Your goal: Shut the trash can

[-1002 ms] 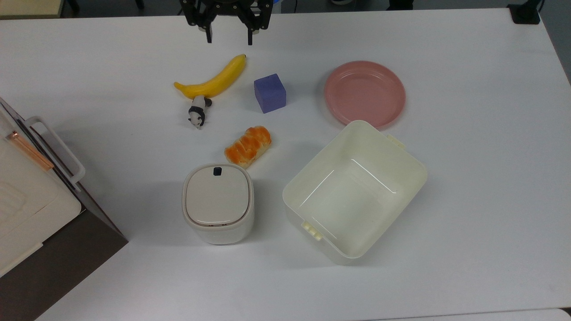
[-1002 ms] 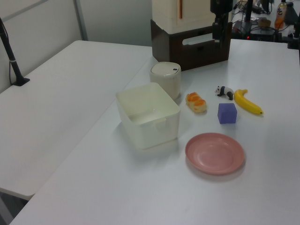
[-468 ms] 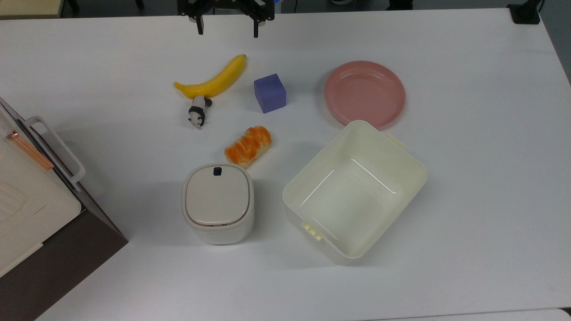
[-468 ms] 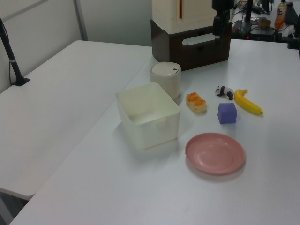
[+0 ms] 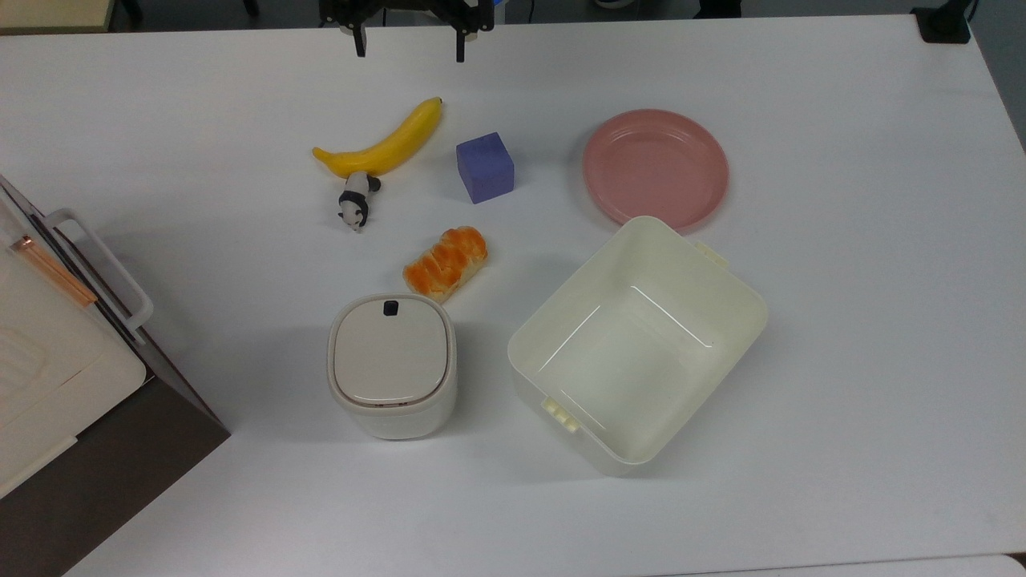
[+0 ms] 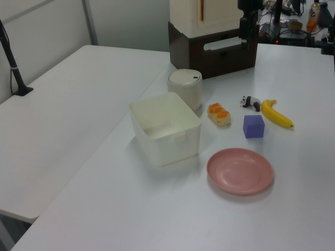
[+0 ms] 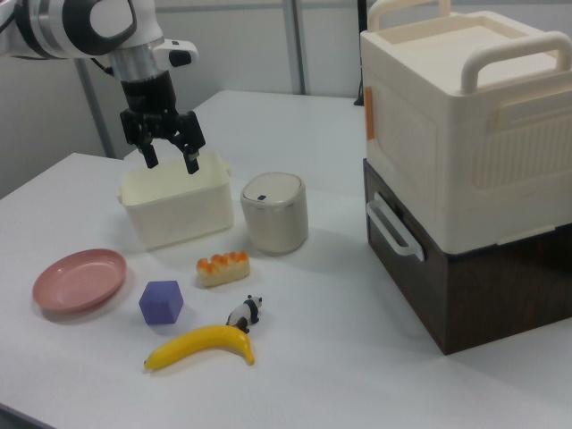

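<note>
Trash can (image 5: pixel 392 365) lid lies flat and seated, so closing appears complete; gripper (image 7: pixel 167 157) hangs well above it, fingers spread, holding nothing.

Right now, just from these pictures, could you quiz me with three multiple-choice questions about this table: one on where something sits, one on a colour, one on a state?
1. In the top view, what lies just above the trash can?
A. bread roll
B. pink plate
C. banana

2. What colour is the cube?
A. green
B. purple
C. red

3. How is the trash can's lid?
A. standing open
B. missing
C. down flat

Answers:
1 A: the bread roll sits just above the can's top edge, while the banana and pink plate lie farther off.
2 B: it is plainly purple in all three views.
3 C: the lid lies level on the can, with the gripper open at the table's far edge.
</note>
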